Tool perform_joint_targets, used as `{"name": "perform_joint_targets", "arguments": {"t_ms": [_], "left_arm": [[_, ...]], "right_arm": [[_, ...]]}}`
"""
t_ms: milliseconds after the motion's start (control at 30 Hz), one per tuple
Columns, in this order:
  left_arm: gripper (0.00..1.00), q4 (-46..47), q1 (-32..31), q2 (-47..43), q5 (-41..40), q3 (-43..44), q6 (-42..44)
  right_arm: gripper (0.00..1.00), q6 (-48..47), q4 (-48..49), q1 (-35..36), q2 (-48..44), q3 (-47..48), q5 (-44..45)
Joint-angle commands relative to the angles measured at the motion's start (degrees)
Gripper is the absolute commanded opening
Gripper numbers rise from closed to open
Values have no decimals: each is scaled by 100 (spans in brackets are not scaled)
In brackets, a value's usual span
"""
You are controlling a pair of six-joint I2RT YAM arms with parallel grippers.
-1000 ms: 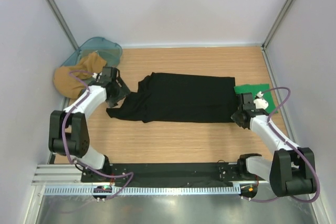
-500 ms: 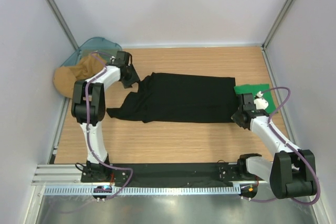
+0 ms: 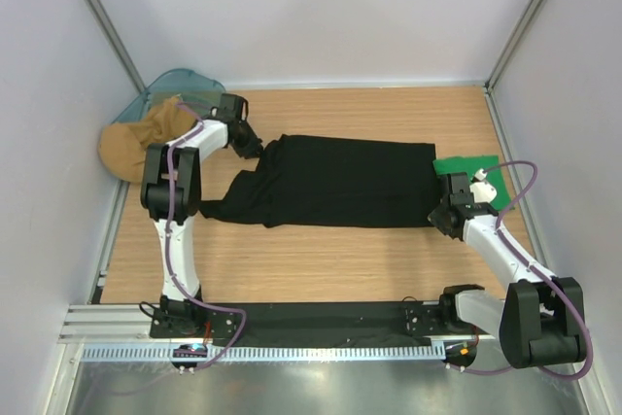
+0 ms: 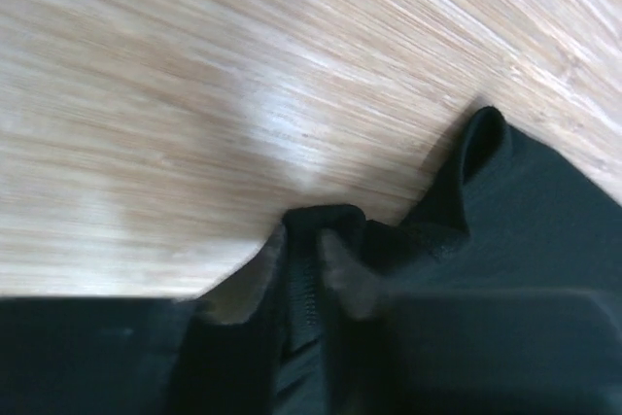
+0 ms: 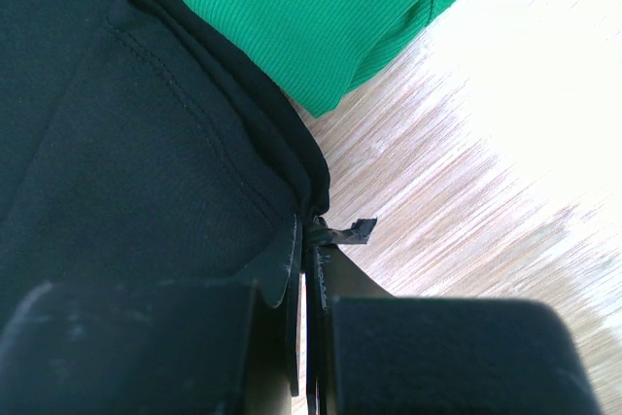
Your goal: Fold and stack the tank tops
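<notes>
The black tank top [image 3: 340,182] lies spread flat across the middle of the wooden table, and one strap end trails to the near left. My left gripper [image 3: 255,146] sits at its far left corner. In the left wrist view the left gripper [image 4: 309,259] is shut on a bunched fold of the black tank top [image 4: 525,211]. My right gripper [image 3: 442,216] is at the garment's near right corner. Seen from the right wrist, the right gripper [image 5: 311,240] pinches the edge of the black tank top [image 5: 117,123]. The green tank top [image 3: 468,166] lies folded at the right, partly under the black one, and shows again as the green tank top [image 5: 321,7].
A tan cloth [image 3: 131,143] spills out of a translucent bluish bin [image 3: 190,86] at the far left corner. White walls with metal posts close in the table on three sides. A black rail [image 3: 311,323] runs along the near edge by the arm bases.
My left arm swung from the garment's left side up to its far left corner, and its jaws closed on the black fabric there. The right arm has not moved.
</notes>
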Motion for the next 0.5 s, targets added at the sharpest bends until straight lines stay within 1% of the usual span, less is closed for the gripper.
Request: {"name": "perform_joint_targets", "arguments": {"t_ms": [0, 33, 100, 133, 200, 233, 267, 300, 333, 467], "left_arm": [[16, 297, -26, 156, 244, 55, -264], [0, 306, -26, 156, 210, 55, -281], [0, 289, -18, 95, 87, 29, -264], [0, 280, -26, -88, -253, -75, -229], [0, 254, -26, -361, -659, -364, -98], [0, 236, -26, -710, -1261, -471, -36], [0, 210, -35, -871, -1502, -585, 8], [0, 175, -26, -1264, -1783, -847, 113], [0, 166, -26, -1424, -2204, -972, 158], [0, 69, -35, -2233, -3164, -1569, 281]], "right_arm": [[1, -59, 113, -14, -16, 44, 81], [1, -68, 113, -14, -7, 44, 73], [1, -59, 87, -23, -16, 53, 73], [1, -50, 78, -14, -16, 44, 64], [1, -50, 43, -14, -51, 36, -24], [1, -94, 26, -5, -60, 27, -68], [1, -112, 43, 3, -86, 0, -225], [1, -155, 121, 12, -121, -26, -296], [1, -199, 174, 30, -121, -52, -358], [1, -209, 35, 109, 98, 35, -586]]}}
